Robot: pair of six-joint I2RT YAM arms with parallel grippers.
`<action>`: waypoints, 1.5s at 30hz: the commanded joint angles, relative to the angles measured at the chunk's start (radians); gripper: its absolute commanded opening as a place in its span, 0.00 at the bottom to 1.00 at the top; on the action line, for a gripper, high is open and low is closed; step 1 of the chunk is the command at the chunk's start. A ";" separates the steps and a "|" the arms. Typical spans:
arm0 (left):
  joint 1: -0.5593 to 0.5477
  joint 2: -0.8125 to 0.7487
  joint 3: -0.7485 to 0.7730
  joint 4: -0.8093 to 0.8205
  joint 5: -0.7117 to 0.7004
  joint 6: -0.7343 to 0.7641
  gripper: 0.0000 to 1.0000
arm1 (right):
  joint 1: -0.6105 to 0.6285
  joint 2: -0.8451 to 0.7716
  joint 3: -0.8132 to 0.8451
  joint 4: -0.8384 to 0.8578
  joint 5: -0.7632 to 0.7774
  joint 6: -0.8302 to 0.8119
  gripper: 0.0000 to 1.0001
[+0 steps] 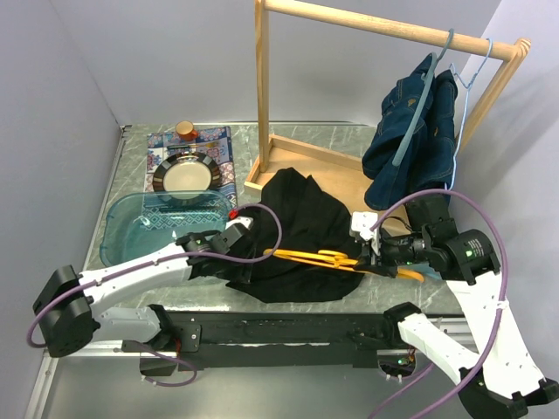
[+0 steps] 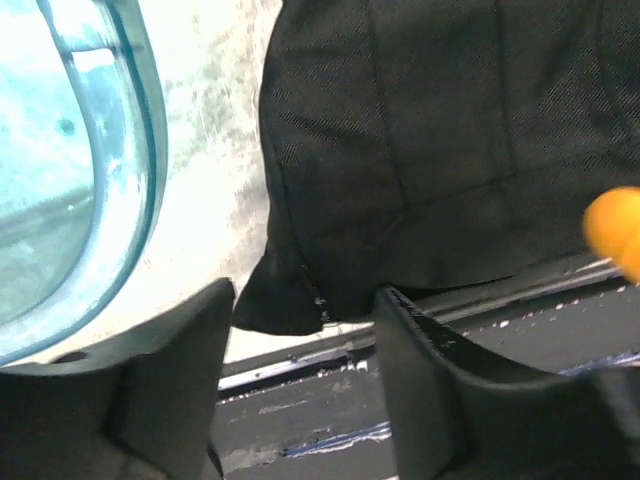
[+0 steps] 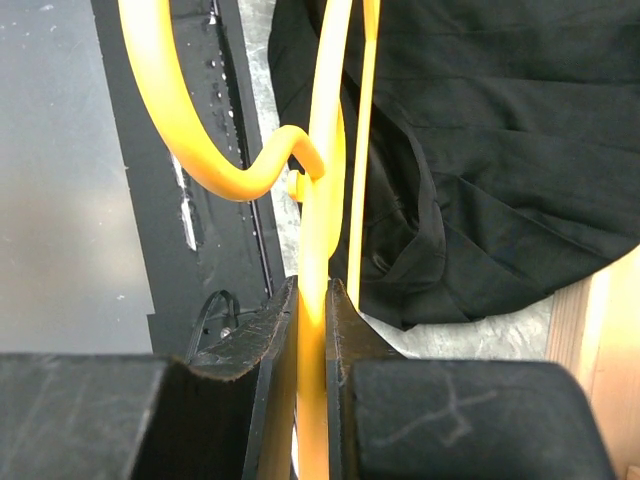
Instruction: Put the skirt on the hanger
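The black skirt (image 1: 301, 223) lies crumpled in the middle of the table. An orange hanger (image 1: 327, 259) lies across its near part, hook toward the left. My right gripper (image 1: 374, 262) is shut on the hanger; in the right wrist view the jaws (image 3: 312, 292) pinch the orange bar (image 3: 327, 150), with the skirt (image 3: 500, 150) to the right. My left gripper (image 1: 210, 255) is at the skirt's near left corner. In the left wrist view it (image 2: 305, 300) stands open, and the skirt corner (image 2: 285, 300) sits just at the fingertips.
A clear blue basin (image 1: 153, 227) is left of the skirt and close to the left gripper. Behind it are a plate (image 1: 183, 175) on a patterned mat and an orange-lidded jar (image 1: 184, 130). A wooden rack (image 1: 262, 96) at the back right holds a denim garment (image 1: 410, 131) on a blue hanger.
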 commanded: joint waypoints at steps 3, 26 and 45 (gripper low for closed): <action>-0.005 0.004 0.062 0.034 -0.047 0.012 0.49 | -0.009 -0.015 -0.025 -0.084 -0.036 -0.030 0.00; 0.001 -0.040 0.246 0.028 0.010 0.089 0.01 | 0.030 0.068 0.001 -0.087 -0.081 -0.066 0.00; 0.087 0.026 0.410 0.032 0.133 0.111 0.01 | 0.085 0.053 0.055 -0.055 -0.003 0.031 0.00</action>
